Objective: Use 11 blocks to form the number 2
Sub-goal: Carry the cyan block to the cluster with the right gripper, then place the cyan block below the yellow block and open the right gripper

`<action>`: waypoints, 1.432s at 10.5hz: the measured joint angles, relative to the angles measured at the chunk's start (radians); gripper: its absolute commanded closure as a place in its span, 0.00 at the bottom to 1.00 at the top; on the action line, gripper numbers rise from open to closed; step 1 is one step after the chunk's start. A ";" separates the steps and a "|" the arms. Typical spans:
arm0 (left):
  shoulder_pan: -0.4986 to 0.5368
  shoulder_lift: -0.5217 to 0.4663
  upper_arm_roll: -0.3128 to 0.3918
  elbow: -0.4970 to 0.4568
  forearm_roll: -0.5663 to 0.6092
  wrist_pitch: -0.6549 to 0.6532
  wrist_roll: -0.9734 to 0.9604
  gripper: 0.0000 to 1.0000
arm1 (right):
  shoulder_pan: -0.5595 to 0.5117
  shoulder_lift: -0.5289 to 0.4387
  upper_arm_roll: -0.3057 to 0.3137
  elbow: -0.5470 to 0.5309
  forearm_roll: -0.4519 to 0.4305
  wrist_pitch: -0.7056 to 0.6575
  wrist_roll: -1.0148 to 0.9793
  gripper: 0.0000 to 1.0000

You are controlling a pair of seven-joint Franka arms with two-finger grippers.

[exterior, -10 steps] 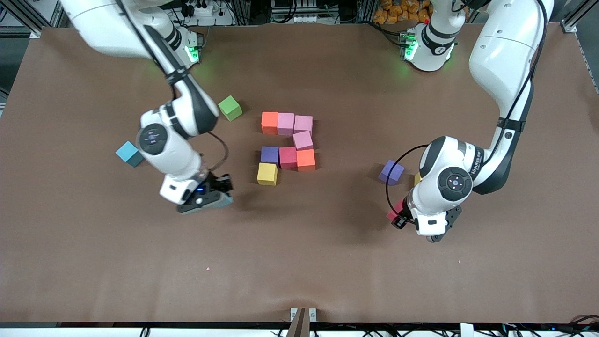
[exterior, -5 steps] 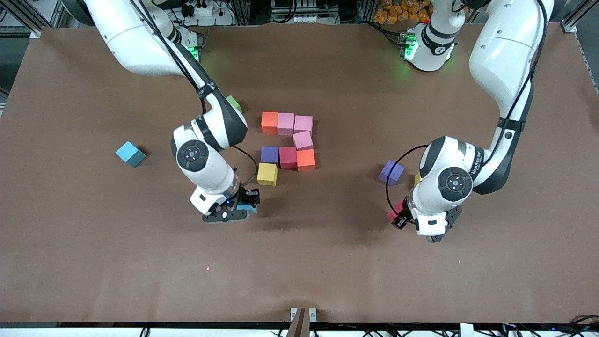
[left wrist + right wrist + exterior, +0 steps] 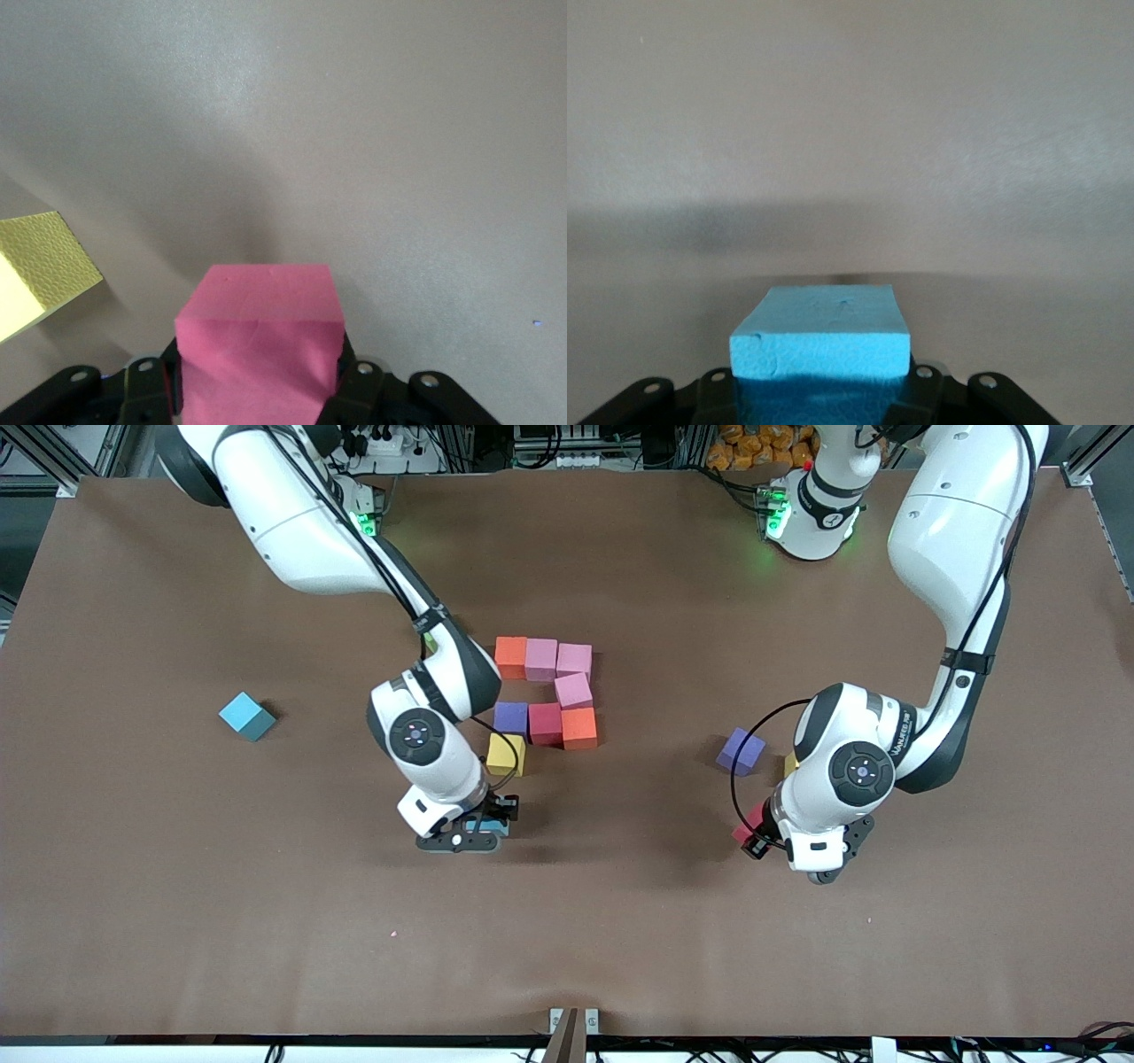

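Eight cubes of the number 2 (image 3: 543, 691) are already laid: a top row of three, one pink below its end at the left arm's side, a middle row of three, and the yellow cube (image 3: 505, 754) starting the fourth row. Only the bottom row of three is judged to be missing.

The light blue cube (image 3: 821, 341) is held pinched in the narrow jaws of the right gripper (image 3: 483, 831), over the table at six o'clock of the yellow cube. For this step to be done well, the cube should be lowered square to the rows, its twelve o'clock face brought flush to the yellow cube, and the yellow cube not nudged. The jaws should be opened only once the foam is resting flat.

The left gripper (image 3: 751, 840) is kept waiting over the table at four o'clock of the figure, closed on a pinkish-red cube (image 3: 260, 328). A spare purple cube (image 3: 741, 750) lies at its twelve o'clock, and a second light blue cube (image 3: 247, 716) lies well apart at nine o'clock of the figure.

No writing is seen on any cube; lettering on the left arm (image 3: 899, 735) cannot be read
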 measured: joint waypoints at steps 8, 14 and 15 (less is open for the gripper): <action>-0.001 0.005 0.000 0.000 0.000 0.000 0.000 1.00 | 0.037 0.015 -0.019 -0.053 -0.044 0.010 0.077 0.76; -0.001 0.005 0.000 0.000 0.000 0.000 0.000 1.00 | 0.057 0.014 -0.019 -0.063 -0.044 0.009 0.080 0.74; -0.001 0.006 0.000 0.000 0.000 0.000 0.000 1.00 | 0.058 0.013 -0.019 -0.064 -0.044 0.009 0.079 0.74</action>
